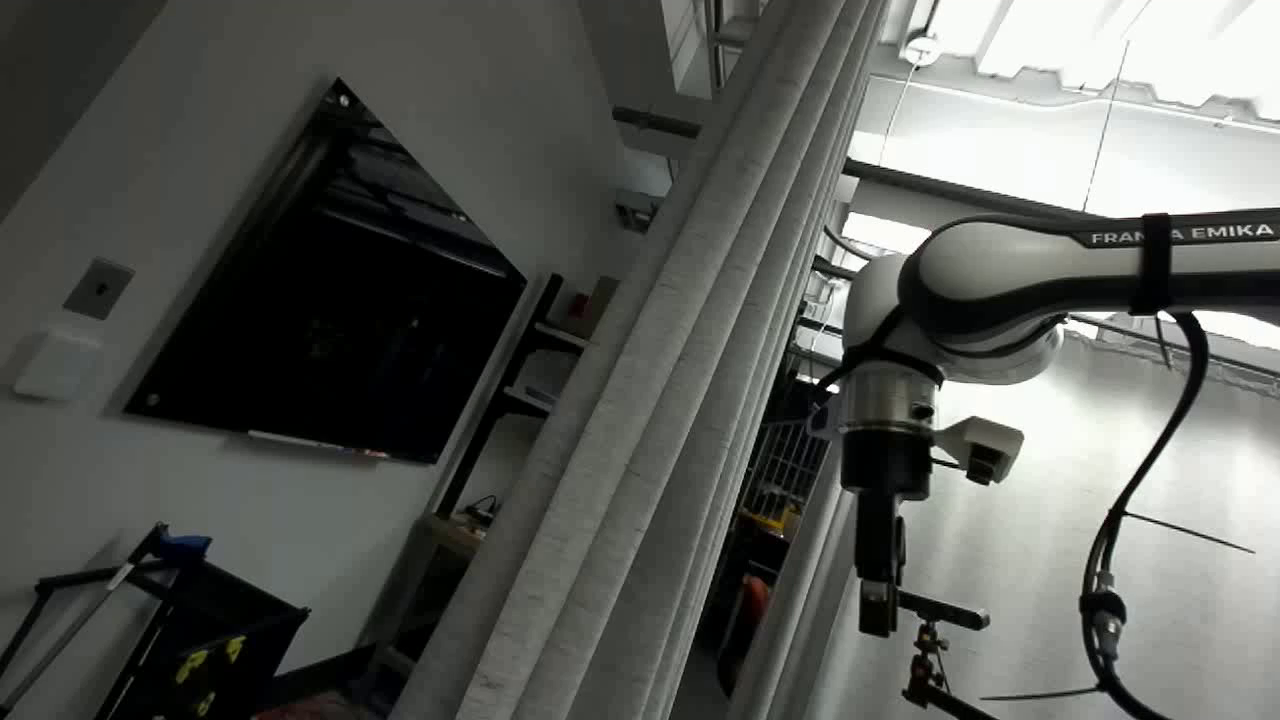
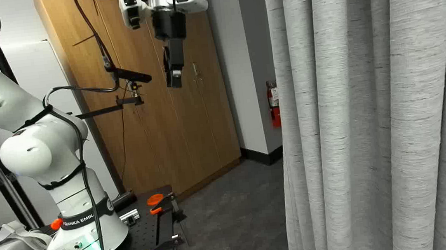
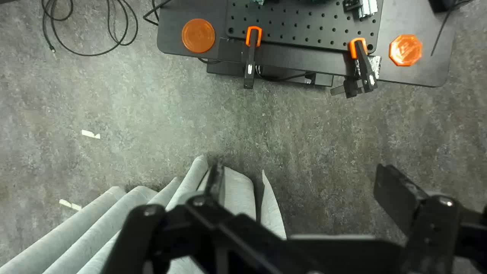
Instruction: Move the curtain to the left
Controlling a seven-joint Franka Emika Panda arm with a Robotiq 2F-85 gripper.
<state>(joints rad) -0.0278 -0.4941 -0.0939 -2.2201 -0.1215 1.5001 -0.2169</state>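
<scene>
The light grey pleated curtain hangs in tall folds. It fills the right side of an exterior view. In the wrist view the curtain is at lower left, partly hidden behind the left finger. My gripper is open, with the fingers wide apart and nothing held. Floor and the lower part of some folds show between the fingers. The gripper also shows pointing down in both exterior views, where it looks apart from the curtain's front folds.
A black table with orange clamps carries the robot base. A camera on a thin bracket stands near the arm. Wooden cabinets and a red fire extinguisher are behind. Cables lie on the floor.
</scene>
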